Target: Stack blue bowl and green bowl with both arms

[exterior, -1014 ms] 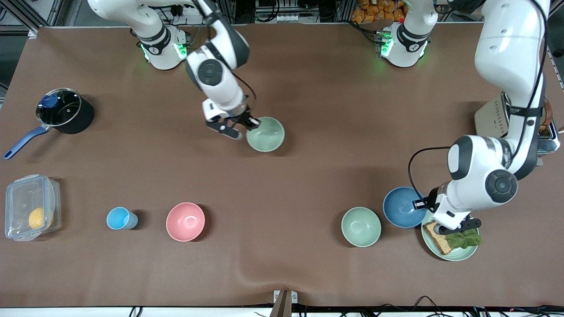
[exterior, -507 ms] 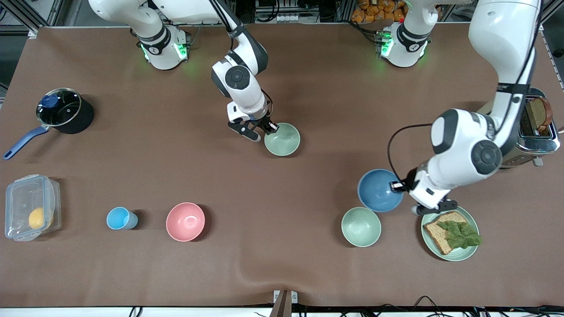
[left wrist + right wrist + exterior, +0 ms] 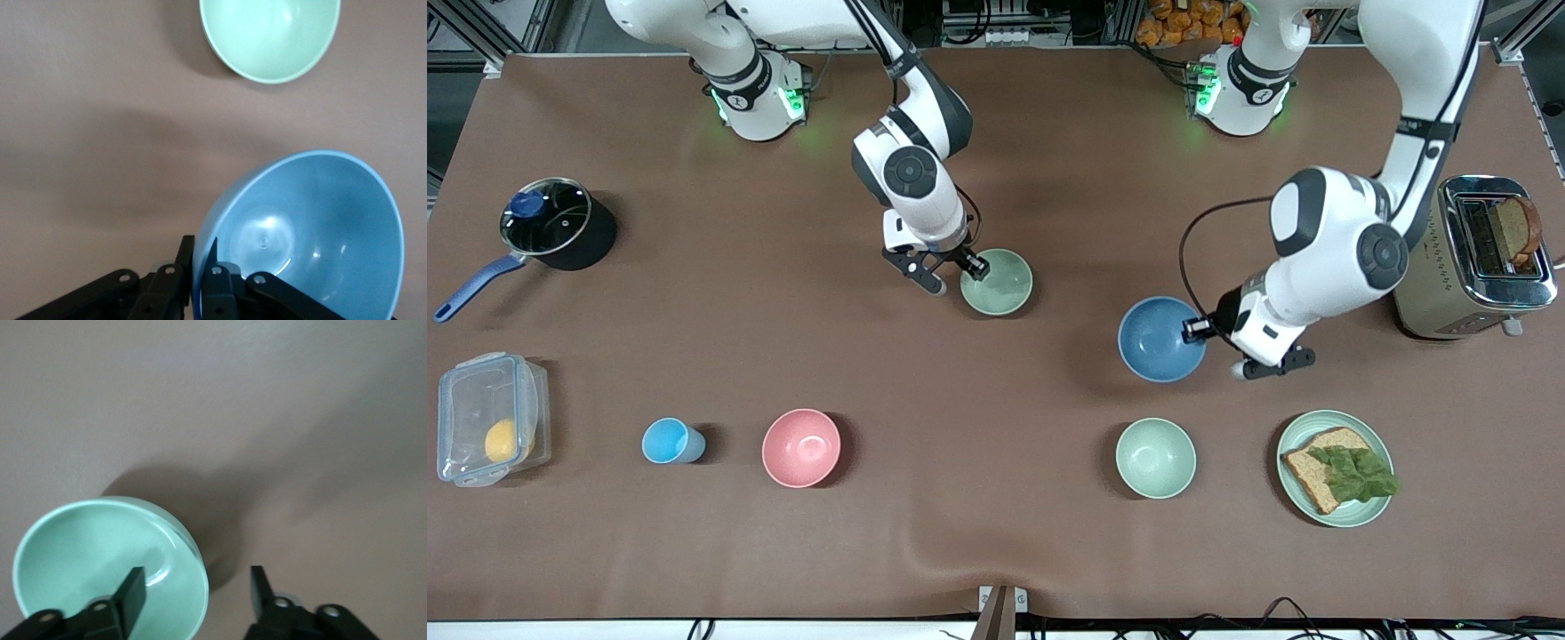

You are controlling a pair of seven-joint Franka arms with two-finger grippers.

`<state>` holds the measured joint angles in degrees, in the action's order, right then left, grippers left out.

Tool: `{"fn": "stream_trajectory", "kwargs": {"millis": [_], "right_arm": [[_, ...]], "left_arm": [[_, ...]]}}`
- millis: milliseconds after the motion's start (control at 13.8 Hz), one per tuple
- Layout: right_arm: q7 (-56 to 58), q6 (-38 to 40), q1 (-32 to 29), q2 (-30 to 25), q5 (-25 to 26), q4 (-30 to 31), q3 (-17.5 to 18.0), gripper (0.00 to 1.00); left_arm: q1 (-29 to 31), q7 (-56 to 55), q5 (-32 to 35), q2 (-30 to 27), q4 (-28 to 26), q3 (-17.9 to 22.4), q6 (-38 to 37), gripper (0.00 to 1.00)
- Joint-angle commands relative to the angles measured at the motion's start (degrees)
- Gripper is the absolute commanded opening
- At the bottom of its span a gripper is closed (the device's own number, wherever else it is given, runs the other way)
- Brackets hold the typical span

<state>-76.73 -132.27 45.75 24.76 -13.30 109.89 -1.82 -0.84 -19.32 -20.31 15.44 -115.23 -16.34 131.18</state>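
The blue bowl (image 3: 1158, 340) hangs tilted above the table, gripped by its rim in my left gripper (image 3: 1209, 342). In the left wrist view the fingers (image 3: 198, 257) are shut on the rim of the blue bowl (image 3: 320, 227). The sage green bowl (image 3: 997, 282) rests on the table near the middle. My right gripper (image 3: 964, 277) is open at its rim. In the right wrist view (image 3: 197, 590) one finger is over the inside of the green bowl (image 3: 87, 567) and the other is outside it.
A paler mint bowl (image 3: 1155, 458) (image 3: 270, 33) and a plate with bread and lettuce (image 3: 1376, 511) lie nearer the front camera. A toaster (image 3: 1476, 258) stands at the left arm's end. A pink bowl (image 3: 801, 447), light-blue cup (image 3: 669, 441), plastic box (image 3: 489, 418) and pot (image 3: 556, 222) are toward the right arm's end.
My left gripper carried the blue bowl away from the plate, toward the table's middle and the bases. My right gripper shifted the green bowl toward the left arm's end, then let go of it.
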Motion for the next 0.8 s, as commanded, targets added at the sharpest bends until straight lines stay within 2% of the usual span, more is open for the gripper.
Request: {"fn": "stream_trajectory", "kwargs": {"millis": [0, 72, 362, 725], "right_arm": [[-2.9, 9.8, -4.3, -0.7, -0.8, -5.6, 0.5, 1.00], [-3.0, 10.7, -5.5, -0.8, -1.8, -5.4, 0.5, 1.00], [-2.8, 6.3, -9.2, 1.0, -19.8, -2.2, 0.4, 1.00], [1.8, 0.4, -12.5, 2.7, -32.5, 4.7, 0.4, 1.00]], "left_arm": [[0.1, -0.7, -4.1, -3.2, -4.1, -3.0, 2.3, 0.00], [0.1, -0.8, -4.1, -3.1, -4.6, -4.0, 2.3, 0.00], [0.2, -4.3, -4.2, -3.9, -4.9, -7.1, 2.7, 0.00], [-1.5, -10.7, -4.3, -2.4, -5.1, -12.8, 8.4, 0.00]]}}
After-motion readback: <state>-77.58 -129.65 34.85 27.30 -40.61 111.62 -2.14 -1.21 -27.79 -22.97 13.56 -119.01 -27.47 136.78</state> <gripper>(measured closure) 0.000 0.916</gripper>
